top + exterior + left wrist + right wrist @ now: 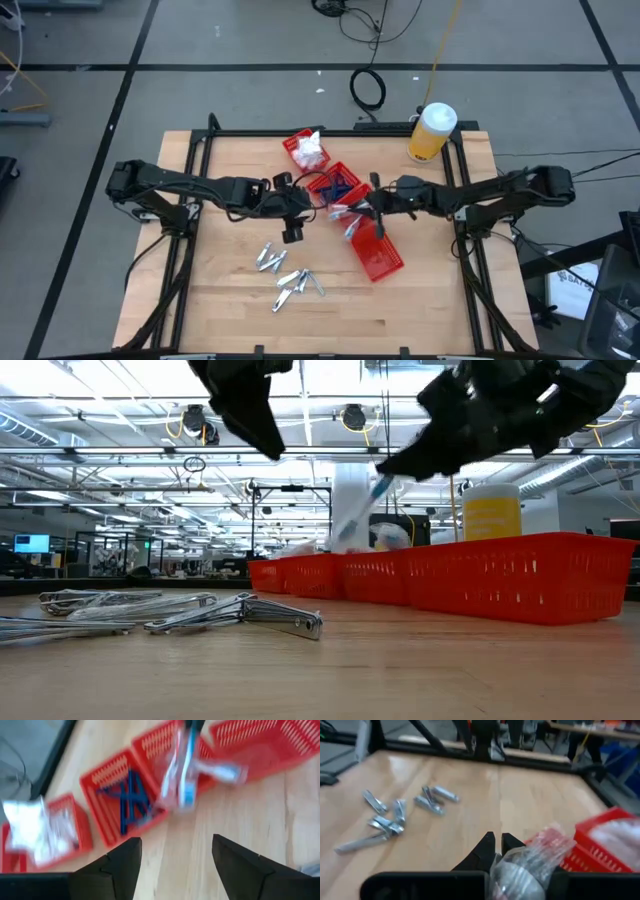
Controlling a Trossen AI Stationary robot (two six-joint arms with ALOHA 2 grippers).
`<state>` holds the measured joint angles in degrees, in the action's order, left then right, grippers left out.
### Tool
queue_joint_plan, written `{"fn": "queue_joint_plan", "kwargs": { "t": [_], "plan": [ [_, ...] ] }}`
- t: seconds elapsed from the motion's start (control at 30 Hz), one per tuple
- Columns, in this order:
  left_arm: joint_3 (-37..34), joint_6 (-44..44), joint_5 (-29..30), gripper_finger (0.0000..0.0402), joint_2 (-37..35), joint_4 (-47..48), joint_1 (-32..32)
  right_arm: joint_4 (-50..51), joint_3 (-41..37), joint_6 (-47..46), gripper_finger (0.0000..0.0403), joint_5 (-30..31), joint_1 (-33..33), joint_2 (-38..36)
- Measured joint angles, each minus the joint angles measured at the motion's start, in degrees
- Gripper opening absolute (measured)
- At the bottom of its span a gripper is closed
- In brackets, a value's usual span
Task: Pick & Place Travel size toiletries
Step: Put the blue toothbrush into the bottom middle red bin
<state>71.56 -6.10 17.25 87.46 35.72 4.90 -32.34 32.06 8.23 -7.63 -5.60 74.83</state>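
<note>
Light wooden tabletop [230,310] framed by black metal rails [190,165], standing on grey concrete floor [180,35] with dark seam lines. Black coiled cable [368,88] on floor beyond table. Low view: large open hall, white ceiling trusses [120,455], strip lighting, distant blue-lit screen [30,543].
</note>
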Motion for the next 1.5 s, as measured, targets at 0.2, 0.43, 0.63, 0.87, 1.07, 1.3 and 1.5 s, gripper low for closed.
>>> {"fn": "queue_joint_plan", "kwargs": {
  "t": [0.2, 0.43, 0.63, 0.87, 1.07, 1.3, 1.5],
  "plan": [
    [-0.21, -5.23, 1.1, 0.0222, 0.02, 5.69, -0.06, 2.99, -0.09, 2.24, 0.0011, -0.18, 1.4, -8.06],
    [-0.23, -7.59, 1.25, 0.0195, 0.02, 7.55, -0.06, 24.99, 2.95, 2.82, 0.0011, 0.41, -0.44, -17.85],
    [-0.23, -7.27, 2.4, 0.0178, 0.02, 7.29, -0.15, 47.5, 13.44, 4.17, 0.0011, 6.22, -0.46, -16.2],
    [-0.28, -6.89, 5.27, 0.0173, 0.29, 7.05, -0.4, 66.91, 27.29, 7.33, 0.0011, 6.19, -0.46, -4.56],
    [-0.32, -6.7, 5.34, 0.0175, 0.81, 7.32, -0.39, 79.59, 37.7, 8.78, 0.0011, 10.8, -0.44, 2.13],
    [-2.25, -6.44, 5.34, 0.0175, 0.81, 6.76, -0.39, 83.47, 39.93, 9.62, 0.0011, 8.41, -1.22, 5.42],
    [-4.04, -6.41, 5.34, 0.0175, 0.81, 5.64, -0.41, 83.88, 39.88, 9.57, 0.0011, 5.8, -1.58, 8.9]
  ]
}}
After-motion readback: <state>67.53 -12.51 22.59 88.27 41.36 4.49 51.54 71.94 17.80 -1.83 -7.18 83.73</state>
